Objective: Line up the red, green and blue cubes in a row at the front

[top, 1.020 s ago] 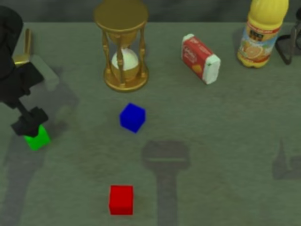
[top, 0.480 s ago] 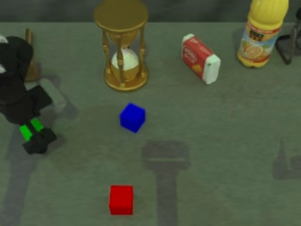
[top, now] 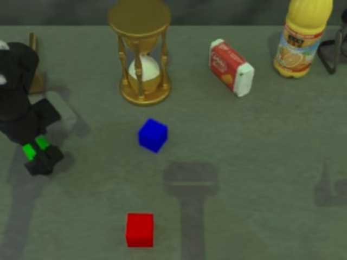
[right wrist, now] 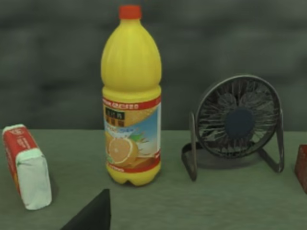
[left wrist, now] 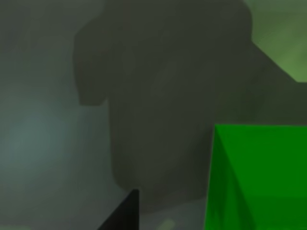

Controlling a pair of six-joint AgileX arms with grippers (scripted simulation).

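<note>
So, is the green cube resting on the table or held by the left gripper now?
Held. In the top view the green cube sits between the left gripper fingers at the table's left side; whether it is lifted off the table cannot be told.

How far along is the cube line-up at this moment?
Early. The red cube already sits near the front edge. The left pincer is shut on the green cube at the table's left side, not yet placed in the row. The blue cube lies mid-table below the hourglass, unmoved. Green and blue must both be set beside red. The right pincer is out of the top view.
</note>
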